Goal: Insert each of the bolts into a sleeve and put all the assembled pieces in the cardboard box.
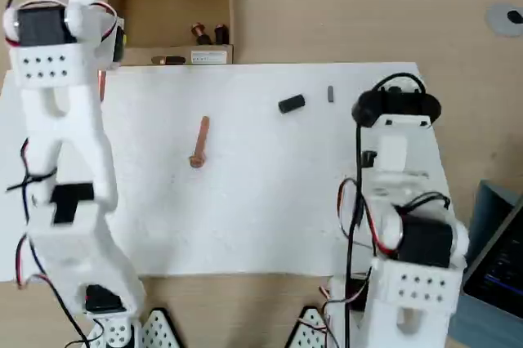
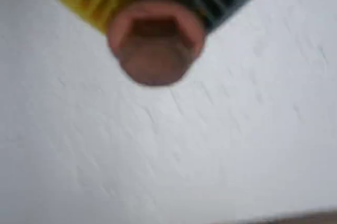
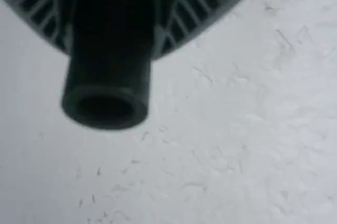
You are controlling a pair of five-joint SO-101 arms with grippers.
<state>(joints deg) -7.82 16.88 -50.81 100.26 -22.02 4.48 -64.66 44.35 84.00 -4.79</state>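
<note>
At the far left, beside the brown cardboard box (image 1: 139, 13), the left gripper (image 2: 155, 3) pinches a copper hex-head bolt (image 2: 155, 45). On the white paper sheet (image 1: 245, 217) a second copper bolt (image 1: 200, 142) lies mid-sheet, with a loose black cylindrical sleeve (image 1: 291, 104) farther right. The right gripper (image 3: 118, 3) clamps a black tubular sleeve (image 3: 108, 77).

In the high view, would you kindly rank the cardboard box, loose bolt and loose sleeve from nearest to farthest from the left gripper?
From the left gripper:
1. box, right beside it, far left.
2. loose bolt, toward the middle.
3. loose sleeve, right of middle.
</note>
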